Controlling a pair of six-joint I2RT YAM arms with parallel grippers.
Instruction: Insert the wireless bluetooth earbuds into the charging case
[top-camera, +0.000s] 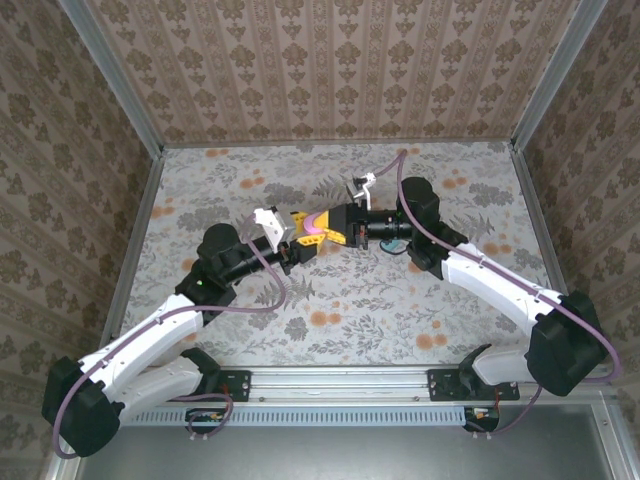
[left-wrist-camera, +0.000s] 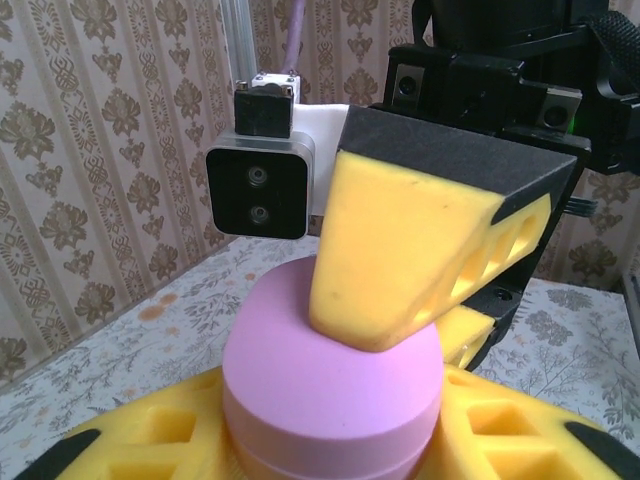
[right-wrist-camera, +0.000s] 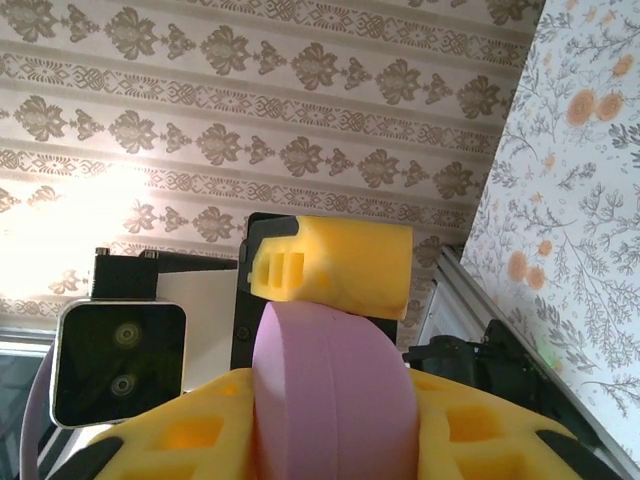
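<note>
Patterned brown walls (top-camera: 330, 70) enclose a tabletop (top-camera: 420, 310) printed with grey leaves and orange flowers. Above its middle, raised clear of the surface, a pink case (top-camera: 315, 224) sits between two tools that meet tip to tip. The case is a smooth, round, pebble-like puck with a fine seam around its rim, and it is closed.

The right tool (top-camera: 333, 228) reaches in from the right and holds the case by its two flat faces. From the left wrist, one of its yellow fingers (left-wrist-camera: 400, 250) presses on the top face, and the other peeks out below at the right. From the right wrist, the case (right-wrist-camera: 330, 400) stands on edge with that tool's fingers (right-wrist-camera: 190, 430) close against either face.

The left tool (top-camera: 303, 233) reaches in from the left, its yellow fingers (left-wrist-camera: 150, 440) on either side of the case's rim. Whether they grip the rim or only lie beside it cannot be told, as the contact sits at the bottom edge of the left wrist view. One of these fingers (right-wrist-camera: 335, 265) rests on top of the rim in the right wrist view.

Each wrist carries a small grey camera (left-wrist-camera: 258, 190) with two lenses, facing the other.

Behind the tools, the left arm (top-camera: 160, 330) and right arm (top-camera: 500, 285), white and black, slope to the near corners, each trailing a purple cable (top-camera: 255, 305).
</note>
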